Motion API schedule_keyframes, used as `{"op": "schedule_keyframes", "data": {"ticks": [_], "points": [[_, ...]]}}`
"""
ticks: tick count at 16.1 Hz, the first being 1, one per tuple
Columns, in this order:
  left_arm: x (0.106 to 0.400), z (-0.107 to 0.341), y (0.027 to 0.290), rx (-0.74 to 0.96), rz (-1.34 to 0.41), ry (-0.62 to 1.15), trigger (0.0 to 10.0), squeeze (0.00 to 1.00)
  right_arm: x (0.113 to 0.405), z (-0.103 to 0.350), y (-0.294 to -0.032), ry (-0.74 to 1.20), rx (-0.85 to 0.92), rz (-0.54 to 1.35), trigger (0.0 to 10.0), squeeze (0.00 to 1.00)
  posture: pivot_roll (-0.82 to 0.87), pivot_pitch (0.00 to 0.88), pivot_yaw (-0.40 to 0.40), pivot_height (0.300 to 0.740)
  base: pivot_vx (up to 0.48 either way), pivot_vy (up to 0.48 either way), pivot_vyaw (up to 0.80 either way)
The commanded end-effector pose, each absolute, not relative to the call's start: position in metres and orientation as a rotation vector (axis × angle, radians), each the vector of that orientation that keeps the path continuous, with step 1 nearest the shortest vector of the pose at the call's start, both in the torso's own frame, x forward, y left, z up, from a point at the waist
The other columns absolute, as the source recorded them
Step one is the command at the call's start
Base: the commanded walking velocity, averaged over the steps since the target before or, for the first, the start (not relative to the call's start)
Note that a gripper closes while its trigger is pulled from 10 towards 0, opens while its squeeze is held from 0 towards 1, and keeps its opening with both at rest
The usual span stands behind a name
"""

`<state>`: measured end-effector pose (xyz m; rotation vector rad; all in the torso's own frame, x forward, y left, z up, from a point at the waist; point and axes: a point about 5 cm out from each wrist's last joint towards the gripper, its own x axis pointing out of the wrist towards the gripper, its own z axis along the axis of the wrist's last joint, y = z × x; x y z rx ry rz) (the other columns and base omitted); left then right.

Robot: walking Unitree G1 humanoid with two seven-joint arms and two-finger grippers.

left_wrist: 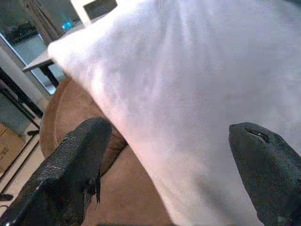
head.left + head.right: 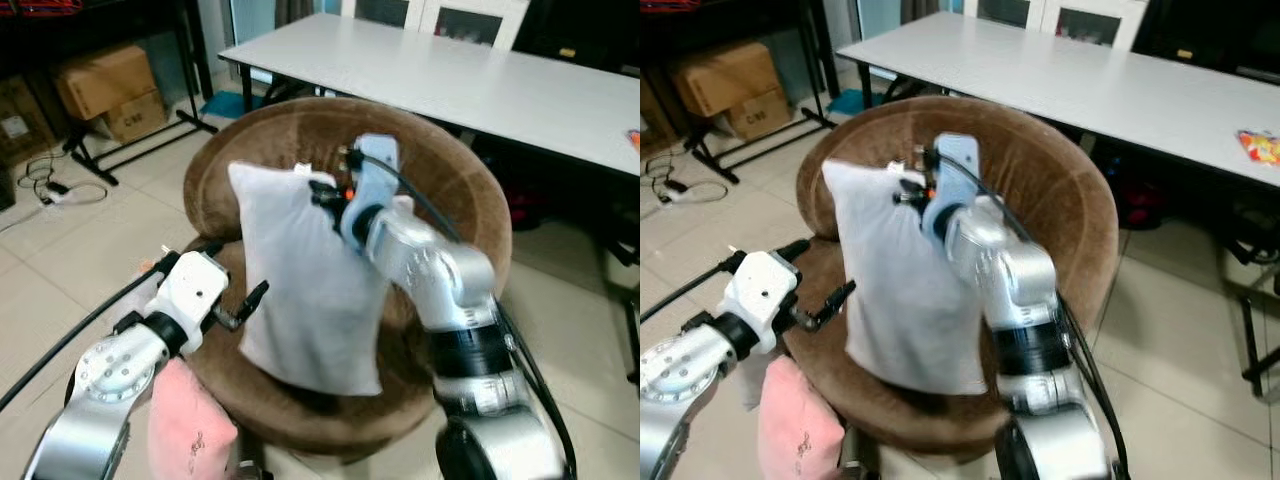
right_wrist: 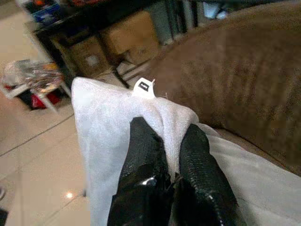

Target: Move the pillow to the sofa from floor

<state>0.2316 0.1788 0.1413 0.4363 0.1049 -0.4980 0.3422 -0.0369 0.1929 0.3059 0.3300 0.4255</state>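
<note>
A white pillow (image 2: 300, 285) hangs from my right gripper over the seat of a round brown sofa chair (image 2: 450, 170). My right gripper (image 2: 325, 192) is shut on the pillow's top edge, pinching a fold of fabric beside a small white tag (image 3: 144, 87); both black fingers (image 3: 146, 146) press the cloth between them. My left gripper (image 2: 245, 305) is open beside the pillow's lower left side, its fingers (image 1: 80, 160) spread wide with the pillow (image 1: 188, 103) close in front and nothing held.
A pink cushion (image 2: 190, 425) lies at the chair's front left, under my left arm. A long white table (image 2: 480, 80) stands behind the chair. Cardboard boxes (image 2: 110, 90), a black rack and cables sit at the back left on the tiled floor.
</note>
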Motion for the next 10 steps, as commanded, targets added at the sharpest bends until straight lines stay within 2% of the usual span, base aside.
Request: {"op": "schedule_keyframes", "data": {"ticks": [1, 2, 3, 4, 5, 6, 7, 10], "points": [[0.230, 0.142, 0.177, 0.439, -0.515, 0.106, 10.0, 0.00, 0.347, 0.215, -0.027, 0.248, 0.367, 0.428, 10.0, 0.00, 0.01, 0.000, -0.037, 0.740, 0.000, 0.000, 0.00], [0.229, 0.142, 0.177, 0.441, -0.520, 0.109, 10.0, 0.00, 0.358, 0.215, -0.029, 0.261, 0.402, 0.372, 10.0, 0.00, 0.01, 0.000, -0.042, 0.740, 0.000, 0.000, 0.00], [0.227, 0.141, 0.177, 0.442, -0.523, 0.114, 10.0, 0.00, 0.375, 0.208, -0.044, 0.299, 0.464, 0.215, 10.0, 0.00, 0.02, 0.000, -0.047, 0.740, 0.000, 0.000, 0.00], [0.226, 0.141, 0.177, 0.442, -0.524, 0.115, 10.0, 0.00, 0.380, 0.205, -0.051, 0.314, 0.480, 0.164, 10.0, 0.00, 0.02, 0.000, -0.047, 0.740, 0.000, 0.000, 0.00], [0.225, 0.140, 0.177, 0.441, -0.528, 0.119, 10.0, 0.00, 0.393, 0.187, -0.082, 0.382, 0.539, -0.035, 10.0, 0.00, 0.02, 0.000, -0.052, 0.740, 0.000, 0.000, 0.00], [0.225, 0.140, 0.177, 0.441, -0.529, 0.120, 10.0, 0.00, 0.395, 0.182, -0.094, 0.388, 0.503, -0.093, 10.0, 0.00, 0.02, 0.000, -0.052, 0.740, 0.000, 0.000, 0.00], [0.225, 0.140, 0.177, 0.436, -0.530, 0.120, 10.0, 0.00, 0.398, 0.169, -0.118, 0.405, 0.481, -0.202, 10.0, 0.00, 0.02, 0.000, -0.054, 0.740, 0.000, 0.000, 0.00], [0.222, 0.135, 0.174, 0.410, -0.555, 0.145, 10.0, 0.00, 0.394, 0.143, -0.134, 0.479, 0.499, -0.274, 10.0, 0.00, 0.02, 0.000, -0.054, 0.740, 0.000, 0.000, 0.00]]}}
